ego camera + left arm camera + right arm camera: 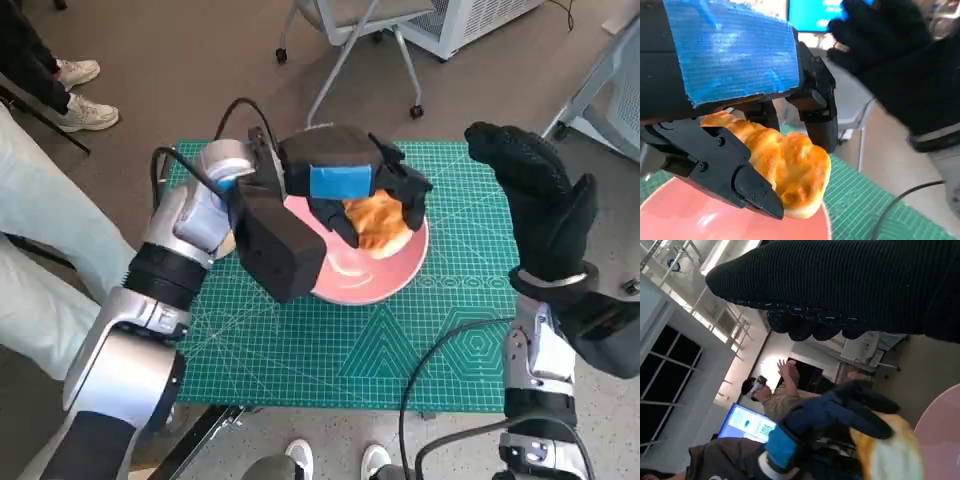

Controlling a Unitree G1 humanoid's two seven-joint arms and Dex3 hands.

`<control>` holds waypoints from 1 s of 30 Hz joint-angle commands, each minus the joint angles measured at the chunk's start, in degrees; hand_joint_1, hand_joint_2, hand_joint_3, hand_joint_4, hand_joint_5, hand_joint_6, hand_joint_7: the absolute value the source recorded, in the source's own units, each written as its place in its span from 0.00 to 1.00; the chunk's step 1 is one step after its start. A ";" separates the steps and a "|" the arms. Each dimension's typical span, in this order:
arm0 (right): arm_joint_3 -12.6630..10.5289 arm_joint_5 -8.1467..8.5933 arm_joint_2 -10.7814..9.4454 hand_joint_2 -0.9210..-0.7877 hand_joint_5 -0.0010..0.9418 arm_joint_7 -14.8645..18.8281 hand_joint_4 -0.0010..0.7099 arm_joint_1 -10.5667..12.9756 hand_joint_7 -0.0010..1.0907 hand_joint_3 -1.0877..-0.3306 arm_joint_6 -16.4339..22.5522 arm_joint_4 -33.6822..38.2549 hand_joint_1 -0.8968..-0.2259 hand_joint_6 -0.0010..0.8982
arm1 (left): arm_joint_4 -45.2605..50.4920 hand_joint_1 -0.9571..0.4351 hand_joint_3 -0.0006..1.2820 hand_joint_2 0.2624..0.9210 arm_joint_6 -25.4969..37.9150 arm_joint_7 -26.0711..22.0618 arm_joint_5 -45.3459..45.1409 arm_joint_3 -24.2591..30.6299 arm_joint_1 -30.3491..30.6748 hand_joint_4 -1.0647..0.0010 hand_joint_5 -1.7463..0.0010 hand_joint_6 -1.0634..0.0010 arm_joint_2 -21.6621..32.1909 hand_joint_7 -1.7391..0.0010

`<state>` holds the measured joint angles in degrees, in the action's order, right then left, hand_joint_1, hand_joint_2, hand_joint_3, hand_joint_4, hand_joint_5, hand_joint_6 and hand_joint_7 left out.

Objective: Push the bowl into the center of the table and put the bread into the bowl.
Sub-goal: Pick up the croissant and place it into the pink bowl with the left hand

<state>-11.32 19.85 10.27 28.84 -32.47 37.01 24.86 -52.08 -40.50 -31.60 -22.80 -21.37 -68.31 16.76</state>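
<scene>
A pink bowl [370, 280] sits near the middle of the green cutting mat [440, 340]. My left hand [345, 190] hangs over the bowl and grips a golden piece of bread [378, 222] between its black fingers. In the left wrist view the bread [790, 170] is just above the bowl's pink inside [695, 220], clamped by the fingers [725, 170]. My right hand [540, 200], in the black glove, is raised upright at the mat's right side with its fingers straight and nothing in it. The right wrist view shows the bread [890, 455] and the bowl's rim [945, 415].
An office chair base [350, 50] stands beyond the table's far edge. A person's legs and shoes [60, 90] are at the left, and two shoes [335, 460] show at the near edge. A black cable [440, 370] loops over the mat's near right. A person sits far off in the right wrist view [775, 395].
</scene>
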 commanded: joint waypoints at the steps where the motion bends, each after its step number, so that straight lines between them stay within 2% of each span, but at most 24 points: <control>1: -0.27 -0.48 -0.01 0.00 0.00 -0.71 0.28 1.63 0.39 0.49 -0.18 0.16 0.37 0.14 | -3.30 0.67 0.13 0.98 2.99 -0.79 -0.92 -0.79 -1.13 0.58 0.53 0.52 -0.73 0.49; 2: -0.26 -0.45 0.00 0.00 0.00 -0.77 0.28 1.65 0.39 0.50 -0.24 0.10 0.36 0.14 | -3.74 0.67 0.09 0.97 3.59 -1.24 -0.84 -0.87 -1.16 0.60 0.69 0.54 -0.81 0.64; 3: -0.28 -0.36 0.00 0.00 0.00 -0.82 0.28 1.68 0.38 0.51 -0.35 -0.01 0.36 0.15 | -4.00 0.66 0.06 0.98 4.38 -1.93 -0.71 -0.93 -1.16 0.60 0.80 0.55 -0.85 0.75; 7: -0.24 -0.15 -0.10 0.00 0.00 -0.99 0.28 1.80 0.37 0.52 -0.59 -0.29 0.36 0.16 | -4.02 0.63 0.01 0.91 6.40 -4.20 0.15 -0.50 -1.00 0.76 0.96 0.64 -0.45 0.94; 14: 0.05 -0.26 -0.50 0.00 0.00 -1.29 0.28 1.96 0.36 0.53 -0.53 -0.58 0.35 0.16 | 1.17 0.55 0.00 0.85 8.34 -6.75 2.13 1.13 0.77 0.88 1.00 0.70 1.22 0.99; 23: 0.17 -0.55 -0.55 0.00 0.00 -1.51 0.28 1.97 0.34 0.54 -0.15 -0.41 0.35 0.17 | 7.77 0.48 0.00 0.84 7.01 -7.59 4.23 2.40 3.64 0.92 1.00 0.71 3.34 1.00; 26: 0.16 -0.48 -0.45 0.00 0.00 -1.19 0.28 1.52 0.34 0.54 0.21 0.34 0.35 0.17 | 14.40 0.45 0.00 0.84 4.32 -7.83 5.92 4.20 5.70 0.92 1.00 0.72 6.79 1.00; 30: 0.14 -0.27 -0.42 0.00 0.00 -0.98 0.27 1.39 0.34 0.53 0.45 0.86 0.36 0.18 | 20.33 0.42 0.00 0.83 4.69 -9.16 7.97 6.07 7.73 0.92 1.00 0.72 9.70 1.00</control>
<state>-11.18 19.90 10.04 27.70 -32.04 37.54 24.66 -36.30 -35.61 -39.64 -16.80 -17.09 -61.84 23.61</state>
